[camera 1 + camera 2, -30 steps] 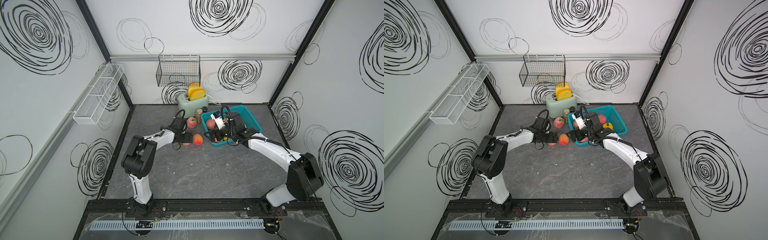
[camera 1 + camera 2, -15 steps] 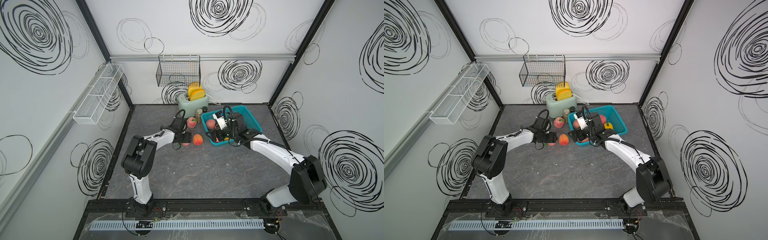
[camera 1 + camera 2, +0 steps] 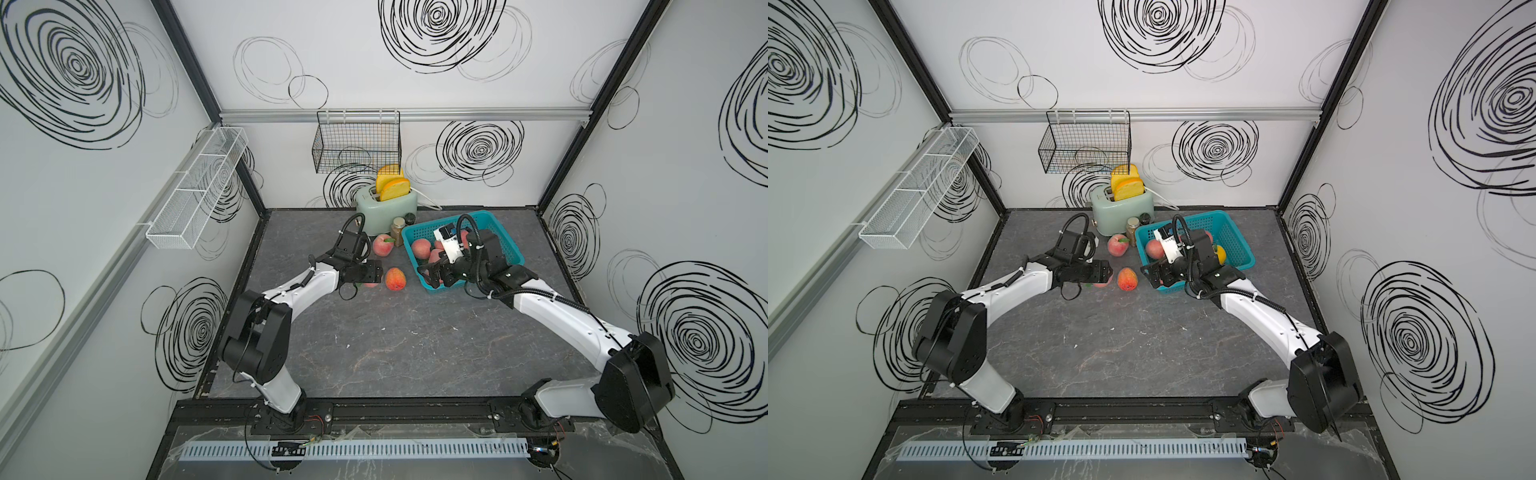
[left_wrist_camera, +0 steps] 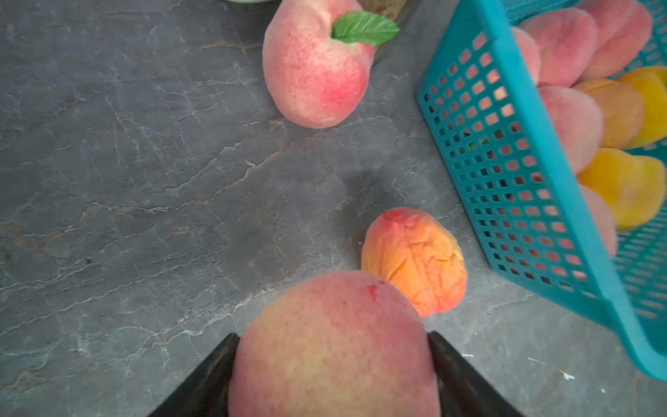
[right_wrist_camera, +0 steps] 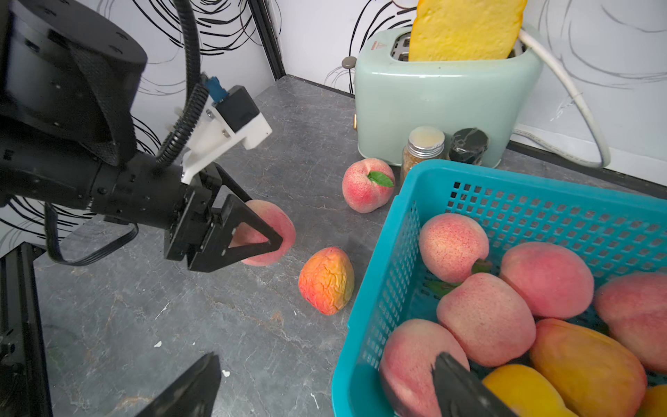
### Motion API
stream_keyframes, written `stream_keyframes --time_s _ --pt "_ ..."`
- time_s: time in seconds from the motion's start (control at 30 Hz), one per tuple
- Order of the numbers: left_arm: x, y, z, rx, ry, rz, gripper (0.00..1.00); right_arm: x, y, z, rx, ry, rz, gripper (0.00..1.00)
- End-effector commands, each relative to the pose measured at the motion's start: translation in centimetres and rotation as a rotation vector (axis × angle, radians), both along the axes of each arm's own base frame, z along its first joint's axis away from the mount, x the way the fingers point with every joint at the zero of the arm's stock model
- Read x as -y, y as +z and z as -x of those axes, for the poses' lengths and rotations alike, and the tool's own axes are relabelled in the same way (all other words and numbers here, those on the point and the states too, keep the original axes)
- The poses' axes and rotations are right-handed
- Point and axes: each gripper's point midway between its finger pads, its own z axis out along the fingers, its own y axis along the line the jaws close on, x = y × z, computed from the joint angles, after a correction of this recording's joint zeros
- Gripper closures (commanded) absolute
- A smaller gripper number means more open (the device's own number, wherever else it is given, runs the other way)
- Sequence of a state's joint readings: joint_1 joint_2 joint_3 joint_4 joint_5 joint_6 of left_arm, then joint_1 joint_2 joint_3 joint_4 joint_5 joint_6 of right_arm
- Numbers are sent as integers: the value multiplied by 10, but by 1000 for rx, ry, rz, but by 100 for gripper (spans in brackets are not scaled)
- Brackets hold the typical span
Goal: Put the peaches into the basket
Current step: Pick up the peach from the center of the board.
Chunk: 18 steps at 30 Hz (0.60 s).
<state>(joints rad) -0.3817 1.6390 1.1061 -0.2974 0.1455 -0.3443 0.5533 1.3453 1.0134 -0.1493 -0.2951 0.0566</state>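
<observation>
The left tool (image 5: pixel 265 225) grips a round pink peach (image 4: pixel 334 346); the right tool (image 5: pixel 325 357) hangs wide open over one wall of the teal plastic basket (image 5: pixel 395 274)

Eleven peaches (image 5: pixel 485 317), eight in the one basket (image 5: pixel 541 202) and three outside; one toaster (image 5: pixel 433 108), two bread slices (image 3: pixel 394 190), two jars (image 5: pixel 422 148).

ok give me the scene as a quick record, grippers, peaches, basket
left gripper: shut on a pink peach, low over the table
right gripper: open, holding nothing, jaws astride one wall of the teal basket
loose on table: leafy pink peach by the jar; wrinkled orange peach beside the basket
in basket: several peaches, pink and yellow-orange
left to do: three peaches not yet in the basket
</observation>
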Motion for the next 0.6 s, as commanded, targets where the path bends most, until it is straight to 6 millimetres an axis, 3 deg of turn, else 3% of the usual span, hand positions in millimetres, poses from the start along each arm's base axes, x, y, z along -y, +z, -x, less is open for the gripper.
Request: stream_keyframes --time_s 0.0,0.3,0.57 --pt "13 12 17 -15 -47 70 26 -5 -2 13 -7 47 -10 5" --pt "33 38 39 -18 -138 207 26 -19 6 45 34 185 -51 3" --pt "60 57 51 -15 -225 302 27 -27 2 55 42 227 -51 3"
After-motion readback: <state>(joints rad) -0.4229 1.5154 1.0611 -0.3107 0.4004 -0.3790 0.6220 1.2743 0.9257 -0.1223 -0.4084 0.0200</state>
